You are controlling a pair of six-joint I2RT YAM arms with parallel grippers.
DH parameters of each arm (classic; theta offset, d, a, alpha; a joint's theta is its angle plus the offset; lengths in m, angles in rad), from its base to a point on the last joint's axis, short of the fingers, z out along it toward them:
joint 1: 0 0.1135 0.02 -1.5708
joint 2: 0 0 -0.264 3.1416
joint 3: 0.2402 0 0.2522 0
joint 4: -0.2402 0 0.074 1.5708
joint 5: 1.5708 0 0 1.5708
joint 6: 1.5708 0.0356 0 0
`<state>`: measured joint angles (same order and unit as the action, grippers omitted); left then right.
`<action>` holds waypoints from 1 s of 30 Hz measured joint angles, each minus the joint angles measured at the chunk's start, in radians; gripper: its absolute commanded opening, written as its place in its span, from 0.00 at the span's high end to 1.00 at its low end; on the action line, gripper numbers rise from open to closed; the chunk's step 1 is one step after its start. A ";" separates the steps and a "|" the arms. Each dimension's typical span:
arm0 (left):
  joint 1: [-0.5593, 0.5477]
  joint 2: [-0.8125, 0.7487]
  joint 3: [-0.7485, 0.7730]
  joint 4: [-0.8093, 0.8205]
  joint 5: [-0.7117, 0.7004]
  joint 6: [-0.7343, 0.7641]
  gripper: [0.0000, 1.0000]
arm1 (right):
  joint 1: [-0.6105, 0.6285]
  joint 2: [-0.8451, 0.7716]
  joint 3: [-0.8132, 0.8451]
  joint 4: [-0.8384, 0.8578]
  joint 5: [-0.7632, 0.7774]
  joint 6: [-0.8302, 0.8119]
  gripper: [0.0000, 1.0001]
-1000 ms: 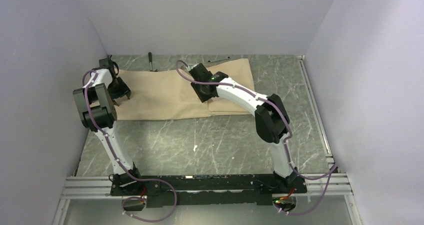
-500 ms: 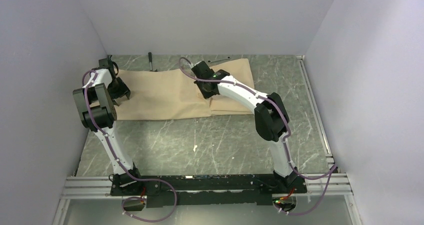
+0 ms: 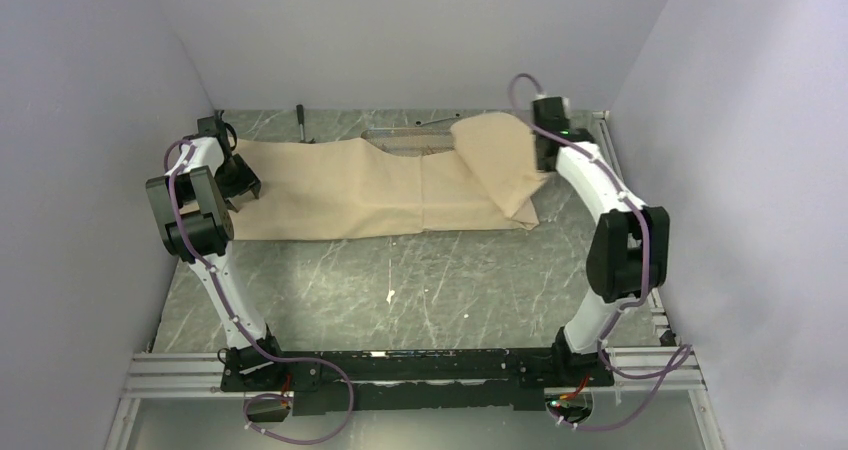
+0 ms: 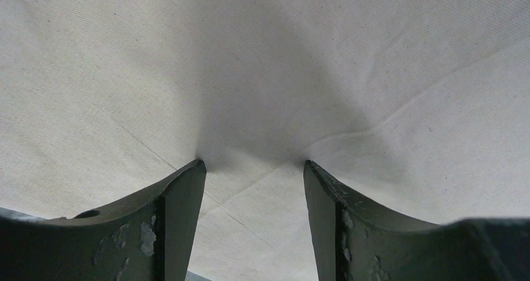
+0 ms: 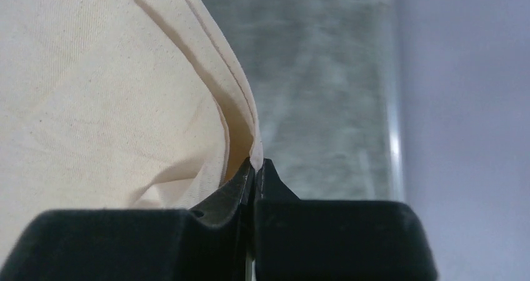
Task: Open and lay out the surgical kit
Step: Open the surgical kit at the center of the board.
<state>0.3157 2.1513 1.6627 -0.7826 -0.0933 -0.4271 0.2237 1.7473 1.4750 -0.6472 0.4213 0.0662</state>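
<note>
The tan wrap [image 3: 340, 185] of the surgical kit lies spread across the back of the table. My right gripper [image 3: 543, 155] is shut on the edge of its right flap [image 3: 495, 155], which hangs lifted and pulled toward the right wall. In the right wrist view the jaws [image 5: 255, 163] pinch a doubled fold of the wrap [image 5: 94, 75]. A narrow strip of the steel tray [image 3: 405, 138] shows behind the drawn-back flap. My left gripper [image 3: 243, 185] stands open with both fingertips pressed on the wrap's left part [image 4: 262, 56]. Clamps, tweezers and gauze are hidden.
A dark-handled hammer [image 3: 300, 120] lies at the back edge, left of centre. A thin wrench [image 3: 432, 120] lies behind the tray. A metal rail [image 3: 625, 210] runs along the table's right side near the right arm. A white speck [image 3: 390, 295] sits on the marble tabletop.
My right gripper shut on the wrap at the middle, then swung to the back right, dragging the flap with it and uncovering the tray's edge. The left arm has not moved.
</note>
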 measured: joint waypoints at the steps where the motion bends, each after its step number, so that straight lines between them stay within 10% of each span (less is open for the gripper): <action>1: 0.000 0.000 0.000 -0.001 0.000 0.000 0.35 | -0.062 -0.008 -0.023 0.022 0.025 -0.009 1.00; 4: 0.001 0.000 0.001 -0.001 0.000 0.003 0.35 | -0.229 -0.001 -0.082 0.095 0.090 -0.043 0.99; 8: 0.002 0.006 0.011 -0.009 0.002 0.004 0.35 | -0.390 0.052 -0.105 0.149 0.155 -0.080 0.42; 10: 0.003 0.007 0.014 -0.012 0.003 0.004 0.35 | -0.432 0.076 -0.105 0.152 0.167 -0.087 0.33; 30: 0.006 0.021 0.041 -0.037 0.003 -0.001 0.34 | -0.376 0.124 -0.047 0.107 -0.235 0.095 0.28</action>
<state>0.3222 2.1723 1.7039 -0.8196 -0.0902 -0.4278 -0.1524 1.8717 1.4277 -0.5404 0.1867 0.1608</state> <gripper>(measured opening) 0.665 0.724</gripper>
